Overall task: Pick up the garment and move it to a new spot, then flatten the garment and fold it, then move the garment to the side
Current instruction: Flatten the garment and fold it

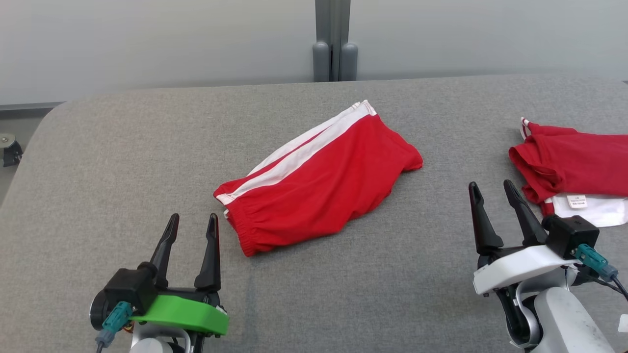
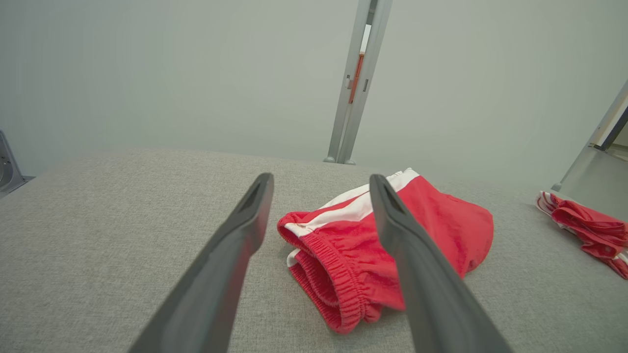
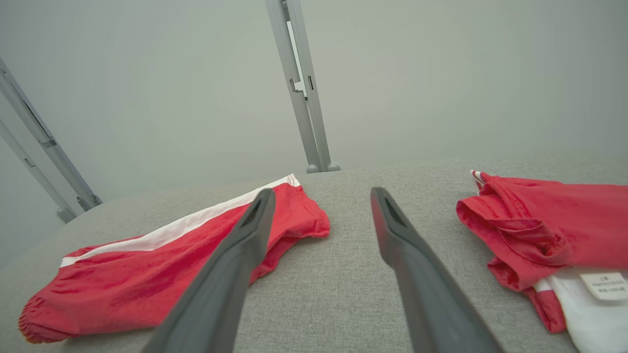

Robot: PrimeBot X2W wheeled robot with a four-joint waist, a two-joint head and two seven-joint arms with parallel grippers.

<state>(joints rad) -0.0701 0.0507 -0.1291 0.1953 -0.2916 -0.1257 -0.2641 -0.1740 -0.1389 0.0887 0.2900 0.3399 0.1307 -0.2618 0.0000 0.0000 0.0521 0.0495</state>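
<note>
Two garments lie on the grey cloth-covered table (image 1: 122, 162), well apart from each other. Item one, the red shorts (image 1: 324, 186) with a white side stripe, sits near the middle of the table, apparently folded in half lengthwise and lying fairly flat. It is set on a slant, with the gathered elastic waistband toward the near left and the leg hems toward the far right. Item two, a red and white garment (image 1: 569, 162), lies bunched at the right side of the table with a small sewn label (image 1: 577, 201) facing up on its white part; its right side is cut off by the edge of the head view. The left gripper (image 1: 194, 216) stands just beside the waistband end of the shorts, apart from the cloth, its fingers (image 1: 211, 255) spread and holding nothing. The right gripper (image 1: 490, 184) stands between the two garments, nearer the second one and touching neither, its fingers likewise spread and empty. A grey post (image 1: 335, 39) rises behind the table's far edge against a pale wall.
</note>
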